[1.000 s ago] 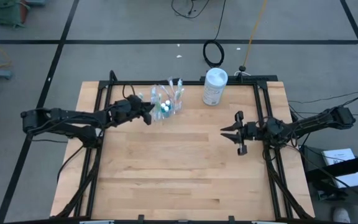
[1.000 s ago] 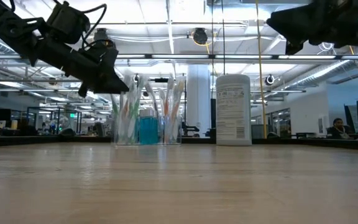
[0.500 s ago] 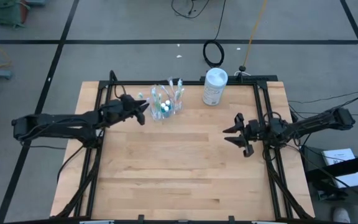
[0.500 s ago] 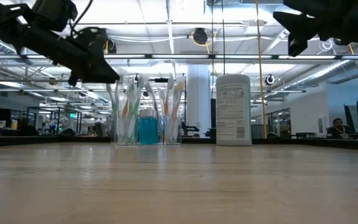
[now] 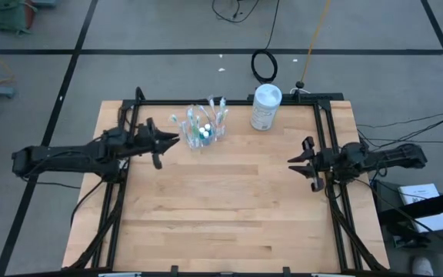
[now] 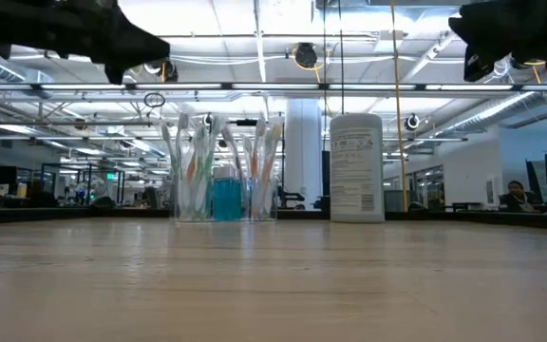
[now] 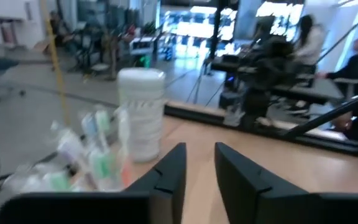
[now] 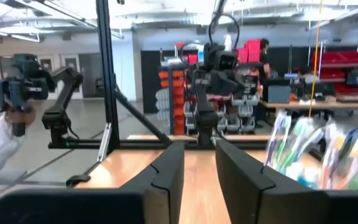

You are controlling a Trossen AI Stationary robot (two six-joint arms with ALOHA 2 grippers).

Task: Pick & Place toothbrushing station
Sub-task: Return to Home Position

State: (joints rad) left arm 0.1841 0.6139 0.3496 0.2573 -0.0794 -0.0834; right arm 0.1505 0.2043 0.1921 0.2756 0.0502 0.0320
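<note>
Brushes [image 5: 208,117] in the cup [image 5: 196,143]
Left end effector [image 5: 174,141] near it, right end effector [image 5: 292,162] well apart; we see both slightly spread.

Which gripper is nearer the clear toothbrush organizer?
Left. The left gripper hovers just beside the organizer; the right gripper is across the table by its right edge.

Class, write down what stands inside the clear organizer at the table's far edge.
Toothbrushes stand on end around blue tubes inside the organizer. They overlap, which hides their exact number and the organizer's floor.
</note>
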